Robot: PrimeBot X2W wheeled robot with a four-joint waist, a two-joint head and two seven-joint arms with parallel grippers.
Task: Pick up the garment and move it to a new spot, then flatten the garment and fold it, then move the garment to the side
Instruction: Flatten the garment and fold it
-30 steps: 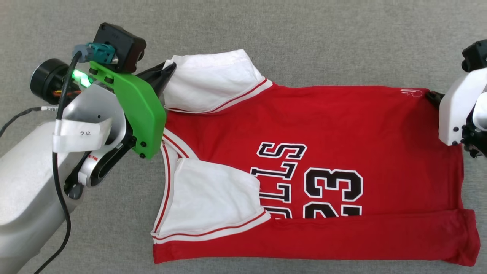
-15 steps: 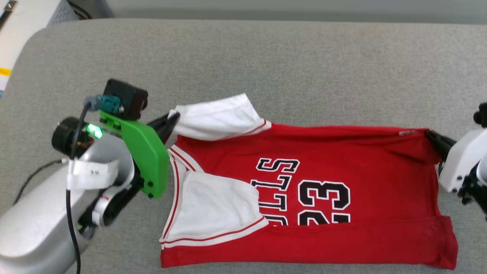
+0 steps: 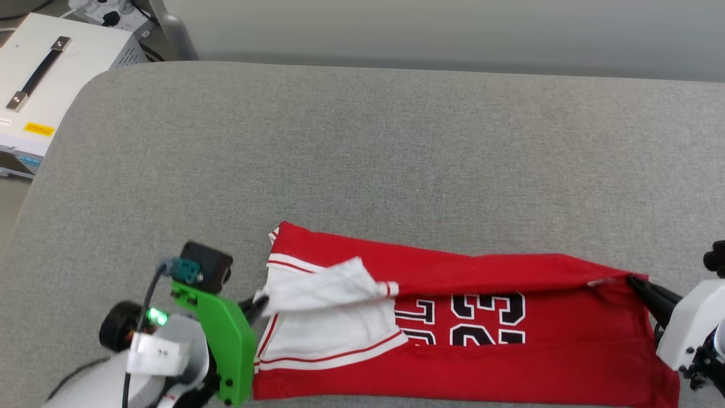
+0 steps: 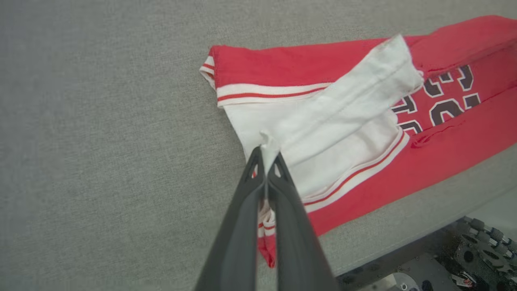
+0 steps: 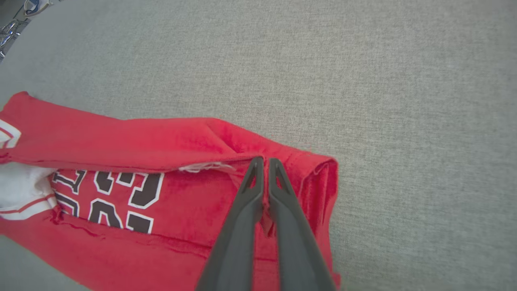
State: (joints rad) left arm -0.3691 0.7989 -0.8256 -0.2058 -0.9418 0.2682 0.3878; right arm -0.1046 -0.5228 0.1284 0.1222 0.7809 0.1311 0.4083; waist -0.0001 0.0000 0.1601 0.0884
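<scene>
Red shirt (image 3: 470,362) lies on grey cushion (image 3: 362,147), close to the near edge, stretched left to right. Far long edge doubled over, covering the tops of the black, white-outlined number and letters. White sleeves with red-white striped trim at left end. There, left gripper (image 4: 266,155) pinches a white sleeve corner, fingers pressed together. At right end, right gripper (image 5: 264,163) pinches the red hem corner.
</scene>
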